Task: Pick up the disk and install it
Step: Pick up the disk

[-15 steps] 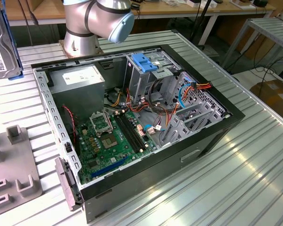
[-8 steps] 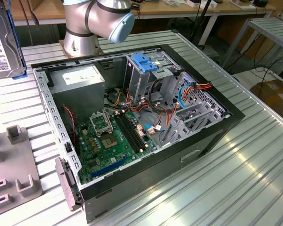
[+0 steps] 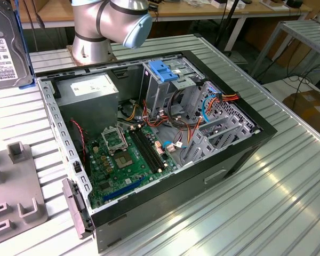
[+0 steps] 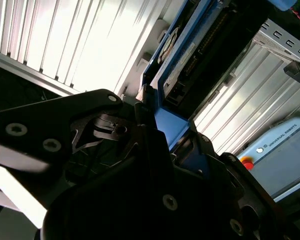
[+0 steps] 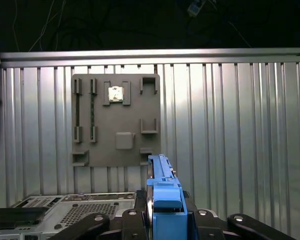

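Claw point(image 5: 163, 212) tight on disk point(image 5: 160, 175) — open case point(image 3: 202, 184), motherboard point(image 3: 129, 160) inside

In the exterior view the disk point(image 3: 5, 48) is cut by the upper and left borders of the picture, so only part of its label face and one blue rail can be seen. The robot arm point(image 3: 109, 24) is cut at the upper border. The grey fixture plate point(image 3: 21, 181), near the table's point(image 3: 245, 202) edge beside the computer case point(image 3: 202, 176), is cut at the left and lower borders. In the first wrist view the gripper point(image 5: 164, 207) clamps the disk edge-on. Both run out at the lower border, and the label is hidden. A small silver part point(image 5: 115, 94) on the plate is too small to identify.
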Robot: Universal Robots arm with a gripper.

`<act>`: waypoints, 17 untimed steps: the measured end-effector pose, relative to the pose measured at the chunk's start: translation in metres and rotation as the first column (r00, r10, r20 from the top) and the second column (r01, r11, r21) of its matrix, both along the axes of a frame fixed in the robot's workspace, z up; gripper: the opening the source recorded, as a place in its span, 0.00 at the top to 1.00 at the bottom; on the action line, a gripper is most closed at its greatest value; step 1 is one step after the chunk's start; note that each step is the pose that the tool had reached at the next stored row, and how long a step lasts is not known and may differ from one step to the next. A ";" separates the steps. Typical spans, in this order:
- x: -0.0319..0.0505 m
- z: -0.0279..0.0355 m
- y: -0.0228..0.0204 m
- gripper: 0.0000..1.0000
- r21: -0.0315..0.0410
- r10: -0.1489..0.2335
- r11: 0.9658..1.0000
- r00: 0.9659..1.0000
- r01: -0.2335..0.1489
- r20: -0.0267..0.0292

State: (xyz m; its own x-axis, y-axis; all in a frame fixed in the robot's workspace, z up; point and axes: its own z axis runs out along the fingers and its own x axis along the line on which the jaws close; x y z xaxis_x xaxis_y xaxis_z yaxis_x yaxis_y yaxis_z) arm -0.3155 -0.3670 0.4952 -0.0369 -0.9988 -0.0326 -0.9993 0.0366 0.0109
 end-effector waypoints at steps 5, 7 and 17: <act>0.0058 0.0000 0.0000 0.63 0.000 0.000 1.000 1.000 0.000 0.000; 0.0080 0.0000 0.0000 0.63 0.000 0.000 1.000 1.000 0.000 0.000; 0.0186 -0.0001 -0.0001 0.63 0.000 0.000 1.000 1.000 0.000 0.000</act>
State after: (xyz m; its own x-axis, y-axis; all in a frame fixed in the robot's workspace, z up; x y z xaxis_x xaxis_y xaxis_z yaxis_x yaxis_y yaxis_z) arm -0.2970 -0.3671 0.4951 -0.0369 -0.9988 -0.0327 -0.9993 0.0366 0.0109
